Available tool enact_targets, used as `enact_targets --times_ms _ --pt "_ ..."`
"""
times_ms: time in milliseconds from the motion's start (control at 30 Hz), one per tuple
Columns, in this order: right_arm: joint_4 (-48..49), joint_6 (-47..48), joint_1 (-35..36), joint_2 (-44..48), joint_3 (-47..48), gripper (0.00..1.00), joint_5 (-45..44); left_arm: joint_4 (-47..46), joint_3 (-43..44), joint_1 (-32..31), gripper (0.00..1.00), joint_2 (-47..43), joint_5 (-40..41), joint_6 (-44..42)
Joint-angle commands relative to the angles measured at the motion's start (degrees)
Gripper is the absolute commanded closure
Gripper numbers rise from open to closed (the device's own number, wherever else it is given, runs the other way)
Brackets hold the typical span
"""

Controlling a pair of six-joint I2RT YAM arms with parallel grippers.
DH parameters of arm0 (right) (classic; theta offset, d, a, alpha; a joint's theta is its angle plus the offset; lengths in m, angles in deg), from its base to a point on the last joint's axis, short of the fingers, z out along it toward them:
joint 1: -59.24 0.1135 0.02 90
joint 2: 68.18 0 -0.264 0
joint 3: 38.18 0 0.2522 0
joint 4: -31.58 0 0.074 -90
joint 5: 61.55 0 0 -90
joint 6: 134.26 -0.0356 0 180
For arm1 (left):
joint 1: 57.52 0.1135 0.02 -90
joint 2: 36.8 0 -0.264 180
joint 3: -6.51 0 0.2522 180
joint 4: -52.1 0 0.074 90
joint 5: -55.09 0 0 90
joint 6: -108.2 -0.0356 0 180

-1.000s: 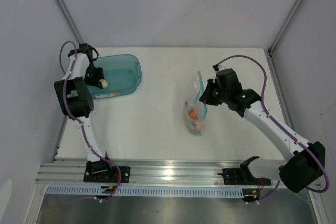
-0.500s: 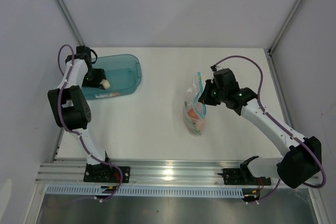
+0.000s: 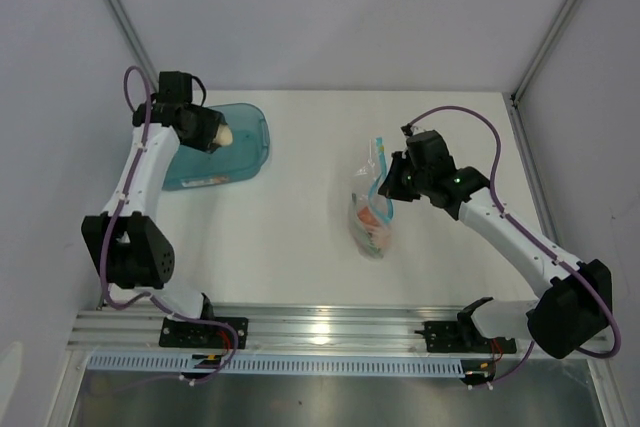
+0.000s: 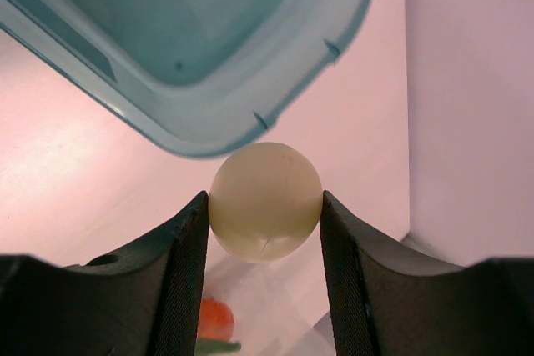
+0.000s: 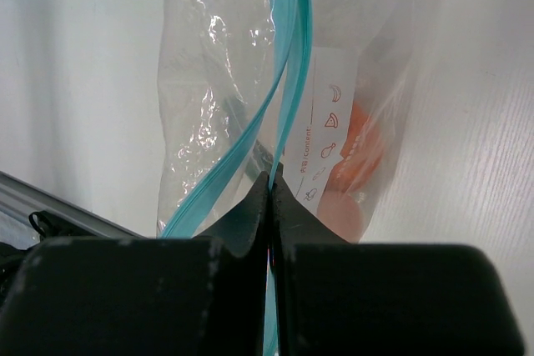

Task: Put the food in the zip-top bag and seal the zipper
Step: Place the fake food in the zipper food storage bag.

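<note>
Gripping a cream-white egg-like lump (image 4: 265, 198), the left gripper (image 4: 264, 235) hangs at ten o'clock; the right gripper (image 5: 272, 193) pinches the clear pouch's (image 5: 209, 81) light-blue strip (image 5: 294, 81).

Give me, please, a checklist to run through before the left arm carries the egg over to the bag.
1. Egg clamped on both sides by the left gripper: ok.
2. Egg outside the tub: ok, the wrist view shows it beyond the rim.
3. Right gripper pinching the zipper: ok.
4. Bag mouth parted: ok, the two blue strips spread apart.
5. Mouth wide enough for the egg: cannot tell.
6. Orange fruit inside the bag: ok.
</note>
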Motion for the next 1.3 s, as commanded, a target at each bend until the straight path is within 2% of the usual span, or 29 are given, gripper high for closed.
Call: enact_targets --times_ms 0,200,400,633,800,933,1033,1267 --pt "-0.1 0.5 -0.1 -1.3 3.1 1.00 -1.6 -3.1 -3.3 -5.5 0.99 -6.2 -4.3 -3.5" --pt "-2.3 0.2 0.5 -1.9 5.4 1.00 -2.2 -13.4 -7.6 -17.7 1.00 -10.5 -11.4 -8.0" --pt "-7.9 1.8 1.0 -2.1 12.8 1.00 -4.6 -16.4 -7.5 -26.4 1.00 -10.6 -12.0 -8.5" --pt "-12.2 2.4 1.1 -2.5 19.5 1.00 -6.1 -18.3 -6.8 -29.9 0.99 -11.9 -14.5 -7.7" --pt "-10.7 0.8 2.0 -1.9 21.6 1.00 -1.2 -17.8 -2.6 -32.2 0.99 -13.2 -14.8 -8.6" --pt "-12.0 1.3 4.6 -3.0 24.5 1.00 -4.0 -17.5 0.9 -34.6 0.99 -13.6 -15.1 -8.8" --pt "-13.1 1.5 6.1 -4.2 25.0 1.00 -7.4 -17.8 2.5 -37.4 0.99 -13.4 -15.1 -9.1" --pt "-11.4 -2.0 7.0 -2.7 22.9 1.00 -7.8 -15.6 2.0 -43.6 0.99 -12.0 -12.9 -10.8"
